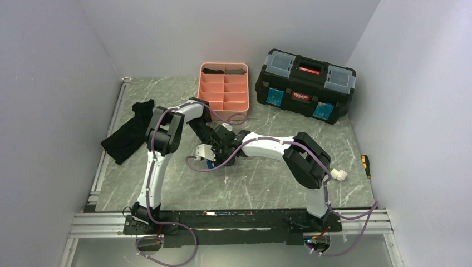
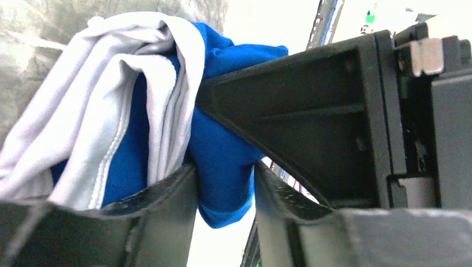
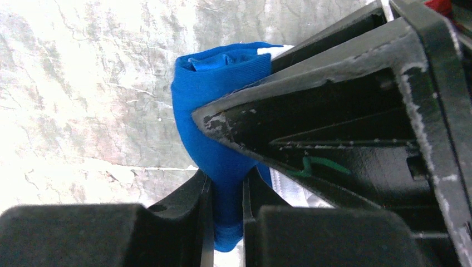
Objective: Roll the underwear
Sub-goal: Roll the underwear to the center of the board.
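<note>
Left hand [image 2: 222, 186] has a fold of the underwear [image 2: 220, 139] between its opening fingers, and the right hand [image 3: 225, 192] pinches narrowly on another blue fold (each hand crowds the other's camera). I judge the roll half made, a bundle shared by both hands. Next, one hand should hold firm while the other tucks the loose end round. The left wrist view shows pale lining hanging beside its fingers. The right wrist view shows a tight blue roll end beyond its fingertips. From above, the hands hide nearly all of it.
</note>
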Available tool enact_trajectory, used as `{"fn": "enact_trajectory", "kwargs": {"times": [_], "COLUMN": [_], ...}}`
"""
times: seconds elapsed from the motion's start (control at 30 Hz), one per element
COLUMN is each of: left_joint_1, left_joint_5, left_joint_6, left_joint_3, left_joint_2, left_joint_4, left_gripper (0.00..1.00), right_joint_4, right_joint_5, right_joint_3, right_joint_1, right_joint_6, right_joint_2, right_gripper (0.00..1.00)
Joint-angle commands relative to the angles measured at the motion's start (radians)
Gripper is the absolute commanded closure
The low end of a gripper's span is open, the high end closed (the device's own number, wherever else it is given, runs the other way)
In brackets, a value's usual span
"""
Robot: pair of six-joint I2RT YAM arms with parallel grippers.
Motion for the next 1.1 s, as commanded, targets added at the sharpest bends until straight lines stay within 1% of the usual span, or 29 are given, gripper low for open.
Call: {"fn": "enact_trajectory", "kwargs": {"times": [0.0, 0.1, 0.13, 0.17, 0.2, 0.53, 0.77, 0.93, 1.07], "left_joint_1": [0.009, 0.009, 0.009, 0.009, 0.009, 0.01, 0.01, 0.025, 0.053], "left_joint_5": [-0.043, -0.029, -0.024, -0.017, -0.011, 0.001, 0.067, 0.036, 0.011], "left_joint_6": [-0.024, -0.032, -0.034, -0.033, -0.034, -0.049, -0.034, -0.013, 0.055], "left_joint_3": [-0.041, -0.047, -0.049, -0.049, -0.049, -0.076, -0.043, -0.054, -0.06], "left_joint_2": [-0.035, -0.046, -0.05, -0.057, -0.063, -0.159, -0.161, -0.191, -0.217], "left_joint_4": [0.162, 0.167, 0.169, 0.169, 0.168, 0.204, 0.177, 0.171, 0.13], "left_gripper": [0.5, 0.36, 0.28, 0.08, 0.01, 0.01, 0.01, 0.01, 0.01], "right_joint_4": [-0.133, -0.142, -0.148, -0.157, -0.16, -0.179, -0.192, -0.193, -0.19], "right_joint_5": [0.02, 0.032, 0.035, 0.036, 0.039, 0.063, 0.038, 0.044, 0.038], "right_joint_3": [-0.105, -0.155, -0.166, -0.176, -0.187, -0.245, -0.181, -0.191, -0.201], "right_joint_1": [0.003, 0.002, 0.002, 0.002, 0.003, -0.022, -0.022, -0.023, -0.042], "right_joint_6": [0.104, 0.138, 0.145, 0.151, 0.157, 0.172, 0.165, 0.167, 0.174], "right_joint_2": [0.012, -0.011, -0.016, -0.021, -0.027, -0.078, -0.047, -0.042, -0.049], "right_gripper": [1.0, 1.0, 1.0, 1.0, 1.0, 1.0, 1.0, 1.0, 1.0]}}
